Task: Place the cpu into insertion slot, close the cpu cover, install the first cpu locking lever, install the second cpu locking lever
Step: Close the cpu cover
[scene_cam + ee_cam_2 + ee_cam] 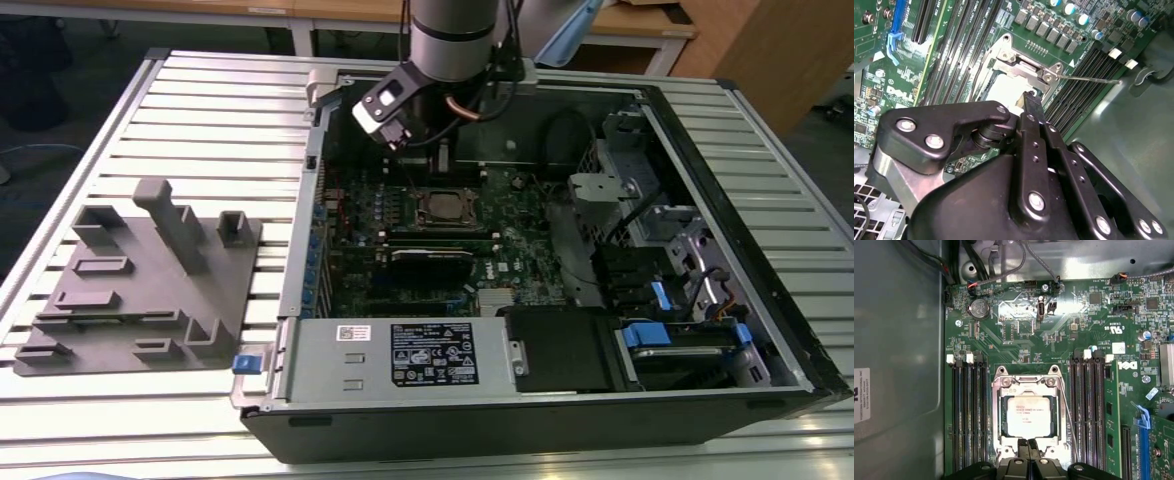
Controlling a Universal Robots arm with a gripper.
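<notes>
Two black fingertips of the gripper are pressed together, gripping nothing, at the near edge of the cpu cover. The cover lies down over the cpu, seated in the insertion slot. Beyond, a wire lever looks unlatched. Lever work seems in hand, and it calls for a precise catch on thin wire.

The arm is a chunky silver-grey tube with a darker band. There's a white-and-black box strapped at the wrist and dark cables looping off it. The hand is all matte black linkage bars, pinned with shiny round silver screws.
</notes>
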